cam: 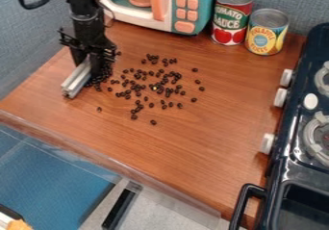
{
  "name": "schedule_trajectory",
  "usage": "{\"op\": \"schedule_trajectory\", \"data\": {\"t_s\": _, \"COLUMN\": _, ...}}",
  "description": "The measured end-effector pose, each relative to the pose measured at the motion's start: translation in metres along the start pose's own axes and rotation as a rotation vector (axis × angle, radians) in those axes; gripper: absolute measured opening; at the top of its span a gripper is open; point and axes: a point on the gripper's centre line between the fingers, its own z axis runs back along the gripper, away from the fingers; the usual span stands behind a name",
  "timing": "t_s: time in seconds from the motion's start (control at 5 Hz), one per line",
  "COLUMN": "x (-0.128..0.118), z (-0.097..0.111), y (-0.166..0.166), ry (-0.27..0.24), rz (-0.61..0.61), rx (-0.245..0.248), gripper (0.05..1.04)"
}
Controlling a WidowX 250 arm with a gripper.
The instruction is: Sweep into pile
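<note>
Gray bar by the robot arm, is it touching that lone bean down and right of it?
Apart. The camera view plainly shows wooden counter between the gray bar and the lone bean.

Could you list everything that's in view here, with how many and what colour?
beans: dozens, dark brown, scattered mid-counter and bunched beside the bar
bar: one, silver-grey, at the gripper, left
toy microwave: one, teal, white and orange, back
cans: two, red-green and yellow-blue, back right
toy stove: one, dark with white knobs, right
counter: one, brown, centre
wall: blue, behind
unclear object: one, orange and white, bottom-left corner
arm and gripper: one each, black, upper left
</note>
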Motion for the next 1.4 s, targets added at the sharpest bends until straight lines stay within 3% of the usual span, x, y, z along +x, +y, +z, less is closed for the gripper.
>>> {"op": "schedule_trajectory", "data": {"t_s": 0.2, "x": 0.013, "z": 0.0, "y": -0.049, "ry": -0.038, "rz": -0.098, "rx": -0.028, "gripper": 0.379}}
{"op": "schedule_trajectory", "data": {"t_s": 0.8, "x": 0.009, "z": 0.005, "y": -0.107, "ry": -0.062, "rz": -0.137, "rx": -0.113, "gripper": 0.379}}
{"op": "schedule_trajectory", "data": {"t_s": 1.4, "x": 0.011, "z": 0.008, "y": -0.116, "ry": -0.08, "rz": -0.112, "rx": -0.164, "gripper": 0.379}}
